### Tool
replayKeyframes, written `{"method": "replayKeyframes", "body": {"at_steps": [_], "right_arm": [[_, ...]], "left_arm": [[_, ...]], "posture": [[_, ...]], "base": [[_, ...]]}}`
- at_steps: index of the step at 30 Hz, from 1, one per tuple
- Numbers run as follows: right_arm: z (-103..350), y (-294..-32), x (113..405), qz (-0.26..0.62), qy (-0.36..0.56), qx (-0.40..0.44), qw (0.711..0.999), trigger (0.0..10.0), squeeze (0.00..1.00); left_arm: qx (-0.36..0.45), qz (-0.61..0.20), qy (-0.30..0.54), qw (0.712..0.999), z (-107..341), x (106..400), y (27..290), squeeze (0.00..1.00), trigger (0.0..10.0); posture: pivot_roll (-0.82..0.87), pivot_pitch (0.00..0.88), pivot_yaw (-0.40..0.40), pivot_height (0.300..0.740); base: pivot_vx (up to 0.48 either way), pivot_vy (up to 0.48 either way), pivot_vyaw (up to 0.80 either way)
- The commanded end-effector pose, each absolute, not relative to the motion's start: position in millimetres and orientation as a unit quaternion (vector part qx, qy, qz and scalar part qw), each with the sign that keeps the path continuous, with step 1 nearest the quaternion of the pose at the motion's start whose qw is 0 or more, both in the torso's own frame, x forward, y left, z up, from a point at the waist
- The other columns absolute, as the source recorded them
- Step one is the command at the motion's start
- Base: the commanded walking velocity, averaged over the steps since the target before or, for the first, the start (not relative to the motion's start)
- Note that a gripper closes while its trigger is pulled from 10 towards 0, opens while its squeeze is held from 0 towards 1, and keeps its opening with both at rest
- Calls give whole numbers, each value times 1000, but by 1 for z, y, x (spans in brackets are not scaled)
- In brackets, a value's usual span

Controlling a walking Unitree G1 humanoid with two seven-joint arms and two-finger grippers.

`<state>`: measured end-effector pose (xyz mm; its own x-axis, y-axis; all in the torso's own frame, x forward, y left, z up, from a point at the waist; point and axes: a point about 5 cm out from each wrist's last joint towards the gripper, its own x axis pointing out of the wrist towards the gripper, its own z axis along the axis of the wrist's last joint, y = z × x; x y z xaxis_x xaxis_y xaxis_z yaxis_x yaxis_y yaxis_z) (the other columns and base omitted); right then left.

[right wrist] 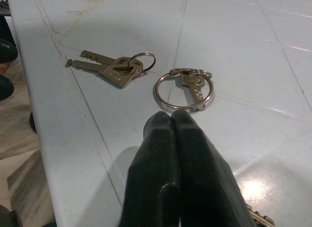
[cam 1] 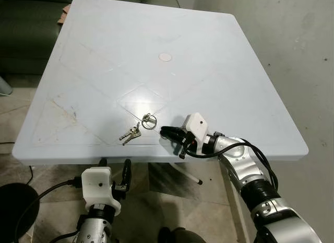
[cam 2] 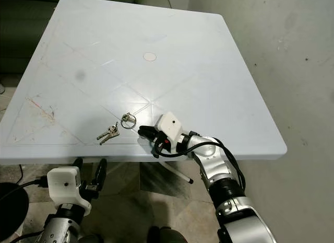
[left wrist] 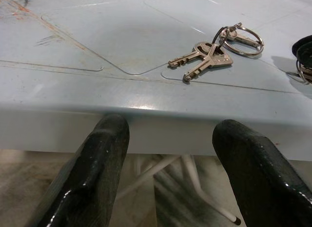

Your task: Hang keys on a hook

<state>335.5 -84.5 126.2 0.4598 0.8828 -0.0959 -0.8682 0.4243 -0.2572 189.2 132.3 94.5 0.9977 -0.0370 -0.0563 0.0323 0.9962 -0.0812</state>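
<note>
A bunch of silver keys [cam 1: 131,132] lies near the front edge of the pale blue table [cam 1: 104,55], apart from a large key ring [cam 1: 149,120] that carries one more key. My right gripper [cam 1: 164,131] rests low over the table just right of the ring, its fingers [right wrist: 175,154] pressed together with nothing between them. In the right wrist view the ring [right wrist: 184,89] lies just beyond the fingertips and the keys [right wrist: 108,67] farther off. My left gripper [cam 1: 114,163] hangs open below the table's front edge, under the keys [left wrist: 204,58].
A small white disc [cam 1: 165,57] marks the table's middle. White table legs [cam 1: 195,178] cross beneath the front edge. A grey wall stands to the right, and a dark sofa [cam 1: 26,23] stands behind the table at the left.
</note>
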Motion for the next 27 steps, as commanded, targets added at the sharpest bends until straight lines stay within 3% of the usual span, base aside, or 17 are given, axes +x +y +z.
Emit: {"method": "replayKeyframes", "body": {"at_steps": [1,9,18,19,25,26,27], "right_arm": [[127,-87,337,517,-27,-136,845,0,0],[131,-89,342,498,-37,-122,858,0,0],[145,-94,354,460,-42,-44,886,0,0],[146,-96,356,451,-41,-42,891,4627,0],[147,-97,357,447,-39,-39,893,4627,0],[144,-96,351,487,-40,-52,871,10000,1000],[142,-96,349,499,-39,-63,863,10000,1000]], "left_arm": [[-44,-13,35,998,94,187,131,0,10000],[-44,-11,34,998,94,188,131,0,10000],[-43,-11,35,998,94,188,130,0,10000],[-44,-11,35,998,93,188,130,0,10000],[-44,-11,36,998,93,188,130,0,10000],[-43,-10,35,998,94,189,130,0,10000],[-42,-10,35,998,94,189,130,0,10000]], "posture": [[61,207,-154,728],[62,204,-154,728],[59,201,-153,728],[59,199,-152,728],[59,199,-152,728],[59,199,-150,728],[59,199,-150,728]], "base": [[0,0,0],[0,0,0],[0,0,0],[0,0,0],[0,0,0],[0,0,0],[0,0,0]]}}
